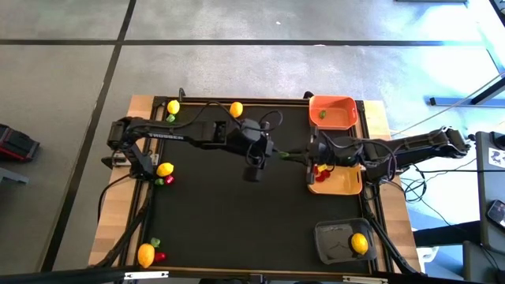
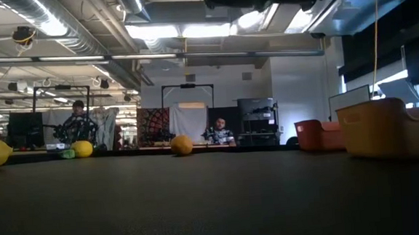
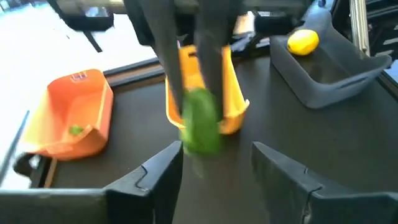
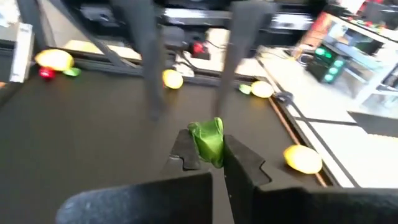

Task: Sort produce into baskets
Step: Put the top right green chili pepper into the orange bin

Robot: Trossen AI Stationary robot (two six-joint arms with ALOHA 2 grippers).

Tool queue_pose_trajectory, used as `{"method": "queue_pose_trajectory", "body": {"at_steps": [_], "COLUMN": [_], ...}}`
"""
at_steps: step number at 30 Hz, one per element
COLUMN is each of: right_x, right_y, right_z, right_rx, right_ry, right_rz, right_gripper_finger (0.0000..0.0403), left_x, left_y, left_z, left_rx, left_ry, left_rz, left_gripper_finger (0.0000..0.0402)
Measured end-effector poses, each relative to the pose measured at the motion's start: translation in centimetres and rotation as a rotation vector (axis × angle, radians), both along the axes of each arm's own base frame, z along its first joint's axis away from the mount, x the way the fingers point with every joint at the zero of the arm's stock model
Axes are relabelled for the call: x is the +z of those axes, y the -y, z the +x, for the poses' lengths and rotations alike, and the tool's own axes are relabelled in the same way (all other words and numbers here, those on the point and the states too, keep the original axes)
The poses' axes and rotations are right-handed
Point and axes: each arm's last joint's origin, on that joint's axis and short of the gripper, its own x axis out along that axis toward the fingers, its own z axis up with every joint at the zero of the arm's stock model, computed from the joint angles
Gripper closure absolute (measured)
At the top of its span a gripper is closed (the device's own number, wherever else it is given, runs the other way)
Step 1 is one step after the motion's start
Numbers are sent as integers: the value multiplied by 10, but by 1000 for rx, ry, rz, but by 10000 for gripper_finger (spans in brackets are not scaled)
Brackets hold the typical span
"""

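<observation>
The small soft green produce piece (image 4: pixel 208 141) is pinched between the two dark fingers of the right hand (image 4: pixel 208 155), which is clamped on it above the middle of the black table (image 1: pixel 229 221), just left of the yellow-tan basket (image 1: pixel 339 183). The left hand (image 3: pixel 217 165) faces it from the other side with its fingers spread apart, the green piece hanging just in front of them and touching neither.

Red pieces (image 1: pixel 319 168) lie in the yellow-tan basket. The bright orange basket (image 1: pixel 333 112), at the table's far right corner, holds one tiny green piece (image 1: pixel 322 114). The dark grey basket (image 1: pixel 342 241), at the near right corner, holds an oval yellow lemon-like fruit (image 1: pixel 359 243).

Along the left side are more lemons: one at the far corner (image 1: pixel 173 107) beside a green piece, one on the far edge (image 1: pixel 236 110), one midway (image 1: pixel 165 169) with red and green pieces, and one at the near corner (image 1: pixel 146 254) likewise.
</observation>
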Motion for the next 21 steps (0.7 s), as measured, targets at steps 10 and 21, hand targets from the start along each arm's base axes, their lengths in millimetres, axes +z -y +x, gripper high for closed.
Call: {"method": "queue_pose_trajectory", "body": {"at_steps": [10,21], "right_x": [-3,-9], "right_y": [6,10], "right_z": [-14,-19], "right_rx": [-159,-246], "right_ry": [-81,-154], "right_rz": [-51,-88], "right_gripper_finger": [388,388], "left_x": [-28,-69], "left_y": [6,12], "left_z": [-3,-1], "left_rx": [21,31], "left_ry": [-65,83], "left_rz": [-52,-102], "left_gripper_finger": [227,241]}}
